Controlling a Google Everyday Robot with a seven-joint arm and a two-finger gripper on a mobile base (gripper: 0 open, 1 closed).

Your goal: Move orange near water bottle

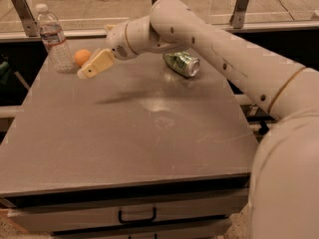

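The orange (81,57) sits on the grey table (149,143) at the far left, just right of the water bottle (53,40), a small gap between them. The bottle stands upright, clear with a white cap. My gripper (88,70) is cream-coloured and hangs a little above the table, just right of and in front of the orange, not touching it. It holds nothing that I can see. The white arm reaches in from the right.
A green metal can (182,63) lies on its side at the far right of the table, behind the arm. A glass railing with metal posts (242,4) runs behind the table. A drawer with a dark handle (137,216) is under the front edge.
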